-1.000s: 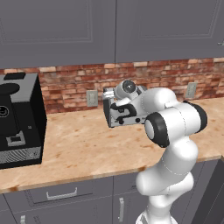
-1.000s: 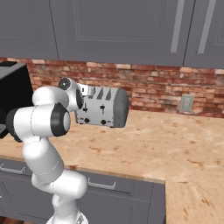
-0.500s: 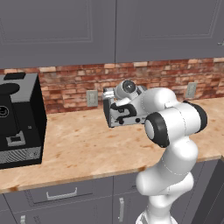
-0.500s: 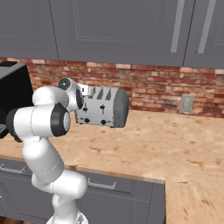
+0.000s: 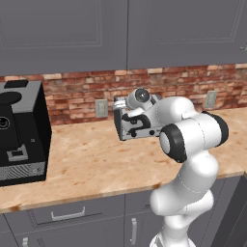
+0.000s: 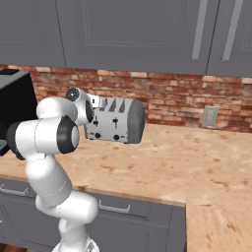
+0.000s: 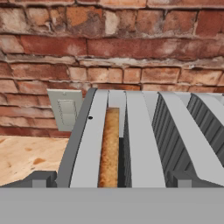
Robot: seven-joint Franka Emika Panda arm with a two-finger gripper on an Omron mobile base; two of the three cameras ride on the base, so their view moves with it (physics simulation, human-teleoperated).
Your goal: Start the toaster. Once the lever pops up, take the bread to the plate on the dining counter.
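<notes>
The silver-grey toaster (image 6: 120,120) stands on the kitchen counter against the brick wall, with its black levers (image 6: 116,121) facing the room. In the left base view my arm hides part of the toaster (image 5: 124,129). The hand view looks down along the toaster's top (image 7: 144,144), where the tan bread (image 7: 109,148) sits deep in the leftmost slot. My gripper (image 7: 111,180) hovers just above that slot, open, its fingertips (image 7: 41,178) spread to either side of the toaster's end. Nothing is held. The plate and the dining counter are out of view.
A big black coffee machine (image 5: 19,130) stands at the counter's left end. Wall outlets (image 5: 101,108) (image 6: 210,116) are set in the brick backsplash. Grey upper cabinets (image 5: 125,34) hang above. Bare wood-tone countertop (image 6: 197,157) stretches to the toaster's right.
</notes>
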